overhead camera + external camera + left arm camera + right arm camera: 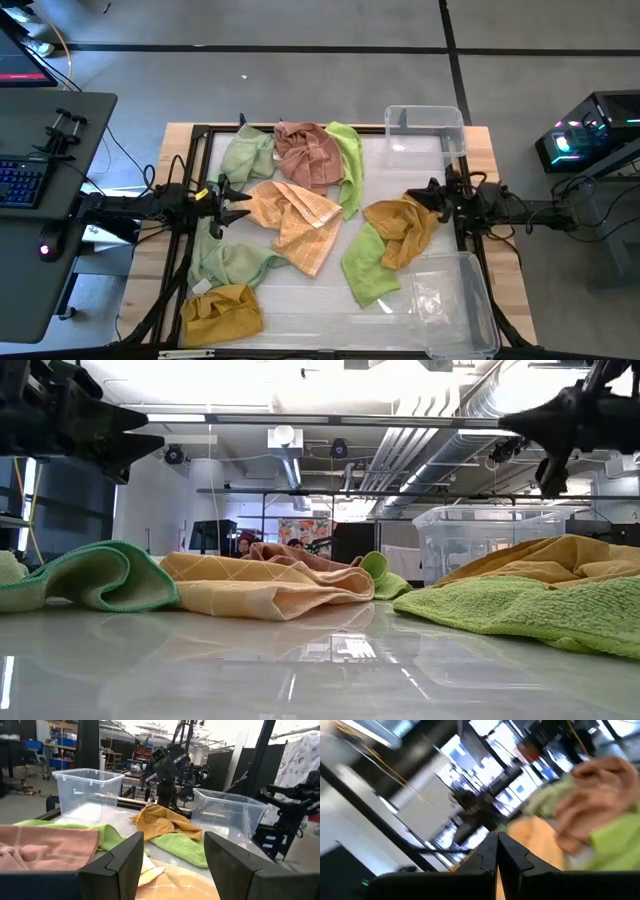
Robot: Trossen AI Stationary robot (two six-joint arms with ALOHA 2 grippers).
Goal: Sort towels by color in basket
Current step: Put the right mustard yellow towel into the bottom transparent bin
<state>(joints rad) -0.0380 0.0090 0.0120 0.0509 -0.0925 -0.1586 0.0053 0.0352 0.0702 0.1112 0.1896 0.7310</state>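
Peach-orange cloth is lying spread at the middle of the table (300,310), a checked towel (295,222) with the other towels scattered around it. At 12 o'clock from it a dusty pink towel (308,152) is bunching up, flanked by a pale green towel (247,153) at 11 o'clock and a bright green towel (347,160) at 1 o'clock. At 3 o'clock a mustard yellow towel (405,228) is overlapping another bright green towel (368,268), which is reaching toward 5 o'clock. At 8 o'clock a second pale green towel (228,260) is lying crumpled, and a second mustard towel (220,314) is sitting just below it at 7 o'clock.

Two clear plastic bins are standing on the right side: one bin (426,126) at 2 o'clock of the table, the other bin (455,300) at 4 o'clock.

At 9 o'clock the left gripper (228,203) is hovering just beside the peach towel's edge, its fingers (227,857) standing wide apart with nothing between them. At 3 o'clock the right gripper (422,200) is hanging over the mustard yellow towel, its fingers (486,854) pressed together and empty
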